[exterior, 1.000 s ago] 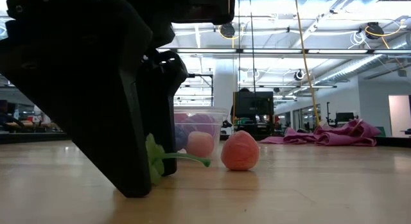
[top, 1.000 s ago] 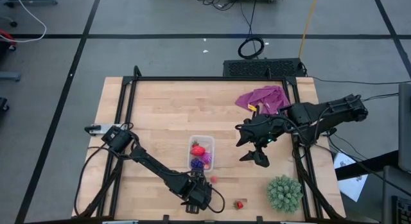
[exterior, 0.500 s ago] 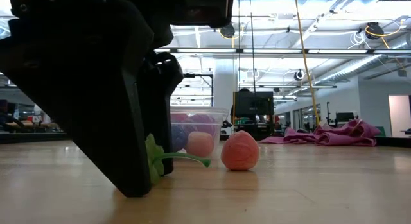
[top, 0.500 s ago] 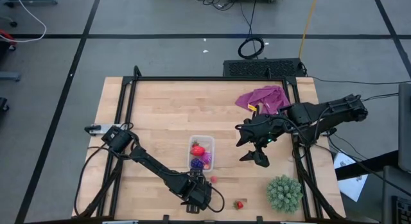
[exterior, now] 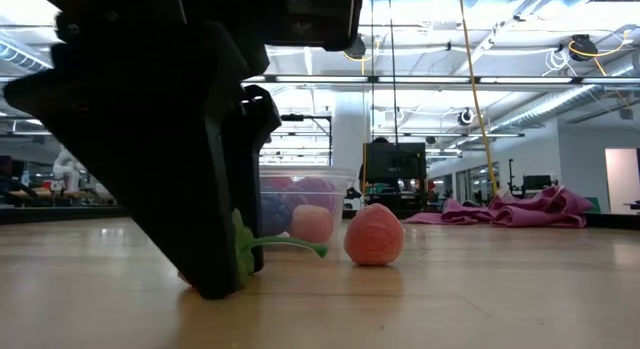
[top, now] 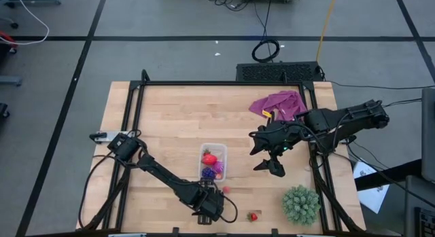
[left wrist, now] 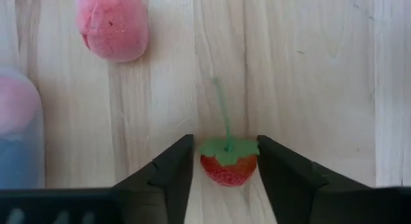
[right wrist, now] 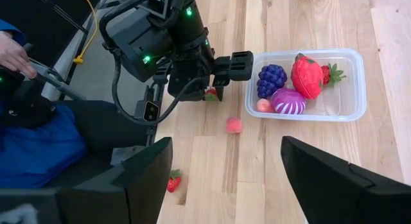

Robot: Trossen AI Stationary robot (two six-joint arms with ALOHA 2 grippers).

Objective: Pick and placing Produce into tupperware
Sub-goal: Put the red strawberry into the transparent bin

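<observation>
- My left claw [top: 211, 204] is low at the bottom centre of the high view, tips down on the worktop [top: 170, 121]. Wrist view: the two fingers [left wrist: 168, 172] sit either side of a small red strawberry [left wrist: 227, 165] with green leaves and stem. They bracket it closely, but I can't tell if they are actually gripping it.
- Just past it, a small pink-red round piece [top: 225, 190] lies loose on the wood, upper left in my left wrist view.
- Second strawberry [top: 253, 216] lies apart at lower right, near the spiky green ball plant [top: 301, 204].
- Tupperware [top: 202, 155] sits mid-frame, just beyond the round piece. It holds a big red piece [right wrist: 307, 75], a grape bunch [right wrist: 272, 79], a purple-pink round piece [right wrist: 288, 101] and one strawberry.
- My right claw [top: 274, 166] hovers right of centre, fingers spread, nothing in it.
- Purple-pink cloth [top: 279, 104] lies at the upper right.
</observation>
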